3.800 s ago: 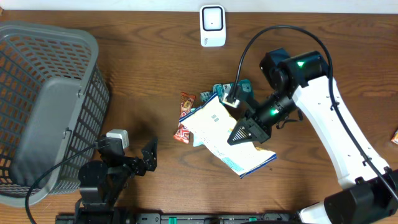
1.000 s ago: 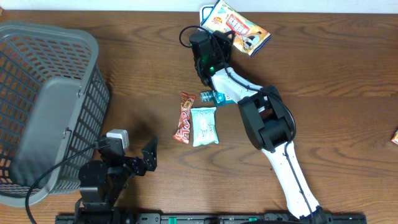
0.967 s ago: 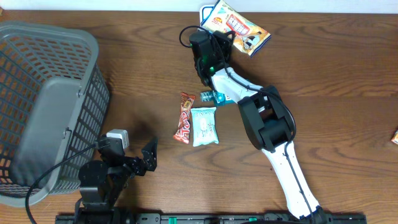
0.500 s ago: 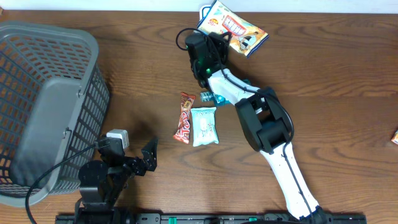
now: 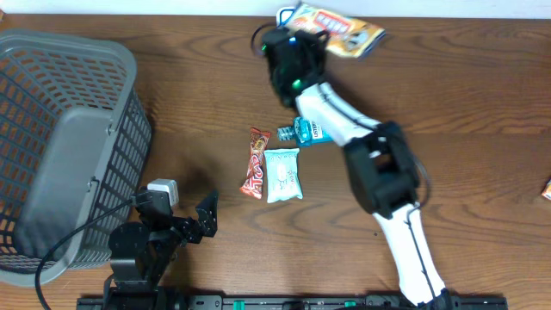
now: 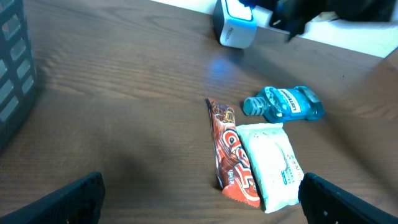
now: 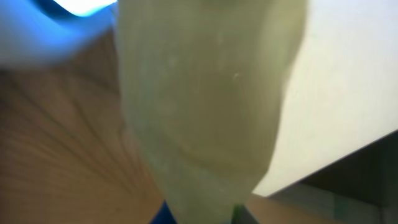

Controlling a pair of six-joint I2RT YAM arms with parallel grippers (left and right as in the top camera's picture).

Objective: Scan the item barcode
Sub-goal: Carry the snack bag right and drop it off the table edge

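**A:** Starting at the near edge: the left hand (image 5: 209,215) sits with its fingers wide apart, holding nothing. In the middle of the table (image 5: 473,129) there's a candy bar (image 5: 256,162), a wipes pack (image 5: 282,175) and a blue bottle (image 5: 307,133), all lying loose. So where's the actual item?

**B:** Way out at the far edge. The right hand (image 5: 310,27) is clamped on the snack bag (image 5: 343,21) and has it above the scanner (image 6: 235,29), which is mostly hidden from overhead. Touching or not, I can't tell. The bag's long axis runs left-right along that edge. Its free end points right and dips a little, printed front up.

**A:** Tips for the scan?

**B:** My guess is the barcode's underneath, but I can't see it. Hold the bag flat and steady over the window, don't crumple it, and tilt it slowly if nothing registers.
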